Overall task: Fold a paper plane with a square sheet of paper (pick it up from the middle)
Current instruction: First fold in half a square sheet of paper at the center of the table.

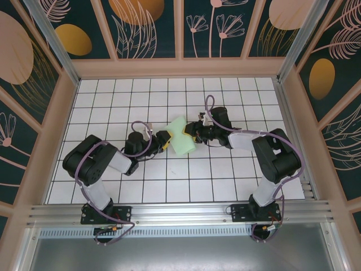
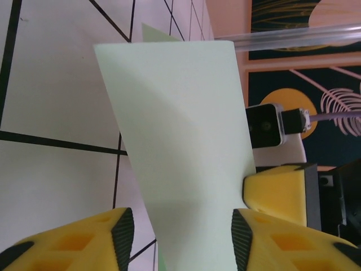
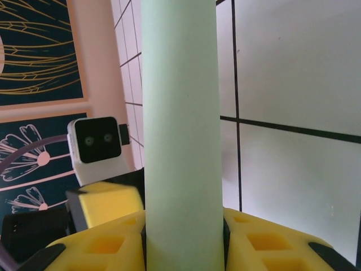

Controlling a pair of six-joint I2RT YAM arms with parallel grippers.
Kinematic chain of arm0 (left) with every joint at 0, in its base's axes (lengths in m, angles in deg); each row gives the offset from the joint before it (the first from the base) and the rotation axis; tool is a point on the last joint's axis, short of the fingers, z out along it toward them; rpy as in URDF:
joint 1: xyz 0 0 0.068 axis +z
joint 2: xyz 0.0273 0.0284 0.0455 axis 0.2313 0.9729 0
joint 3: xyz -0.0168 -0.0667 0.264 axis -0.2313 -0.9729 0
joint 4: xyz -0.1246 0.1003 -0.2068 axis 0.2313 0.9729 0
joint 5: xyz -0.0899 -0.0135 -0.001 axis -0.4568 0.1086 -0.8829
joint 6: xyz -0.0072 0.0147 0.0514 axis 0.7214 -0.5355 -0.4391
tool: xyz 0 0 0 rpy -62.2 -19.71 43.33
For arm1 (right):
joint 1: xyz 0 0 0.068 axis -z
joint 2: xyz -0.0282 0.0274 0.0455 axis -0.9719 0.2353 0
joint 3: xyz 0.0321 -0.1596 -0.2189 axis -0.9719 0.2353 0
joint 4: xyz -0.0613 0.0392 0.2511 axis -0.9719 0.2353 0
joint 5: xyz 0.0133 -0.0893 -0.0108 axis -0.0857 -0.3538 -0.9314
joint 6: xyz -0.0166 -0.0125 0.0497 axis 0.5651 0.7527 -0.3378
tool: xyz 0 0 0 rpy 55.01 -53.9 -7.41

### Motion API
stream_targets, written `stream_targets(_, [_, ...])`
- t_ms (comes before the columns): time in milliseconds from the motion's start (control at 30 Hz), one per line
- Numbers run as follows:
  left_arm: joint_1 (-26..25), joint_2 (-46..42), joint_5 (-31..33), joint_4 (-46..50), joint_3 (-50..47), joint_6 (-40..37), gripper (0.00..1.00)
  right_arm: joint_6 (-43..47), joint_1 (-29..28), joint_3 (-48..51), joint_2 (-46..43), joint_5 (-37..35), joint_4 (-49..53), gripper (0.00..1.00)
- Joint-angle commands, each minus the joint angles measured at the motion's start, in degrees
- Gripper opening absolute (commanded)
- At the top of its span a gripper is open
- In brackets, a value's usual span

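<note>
Between right gripper (image 1: 196,134) — tight on it — and left gripper (image 1: 167,140), agape: paper sheet (image 1: 181,137), long axis near-to-far.

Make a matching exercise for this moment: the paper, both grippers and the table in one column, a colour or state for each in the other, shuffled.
Things:
1. paper
2. left gripper
3. right gripper
4. table

Colours or states:
A. white tiles with black grid lines
B. clamped tight on the paper
C. pale green, between the two grippers
D. jaws either side of the paper, a gap showing on one side

Pairs: 1-C, 2-D, 3-B, 4-A
</note>
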State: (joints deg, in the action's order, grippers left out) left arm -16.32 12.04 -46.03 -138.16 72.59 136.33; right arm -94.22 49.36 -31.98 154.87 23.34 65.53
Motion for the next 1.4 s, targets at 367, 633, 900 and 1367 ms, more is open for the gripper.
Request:
stream_targets(367, [-0.32, 2.35, 0.34, -9.34, 0.47, -0.47, 0.14, 1.23, 0.55, 1.39, 2.84, 0.09, -0.16, 0.35])
stream_targets(633, [-0.37, 2.31, -0.03, -1.53, 2.50, -7.09, 0.00, 9.46, -0.04, -0.82, 3.14, -6.64, 11.22, 0.42])
stream_targets(900, [-0.37, 2.69, -1.67, 4.59, 5.41, -10.08, 0.00, 16.86, -0.57, -3.16, 0.14, -13.00, 21.07, 0.58])
stream_targets(1367, [-3.29, 5.65, -1.62, 11.65, 11.85, -11.94, 0.00, 24.73, 0.31, -2.54, -6.79, -16.69, 27.91, 0.70])
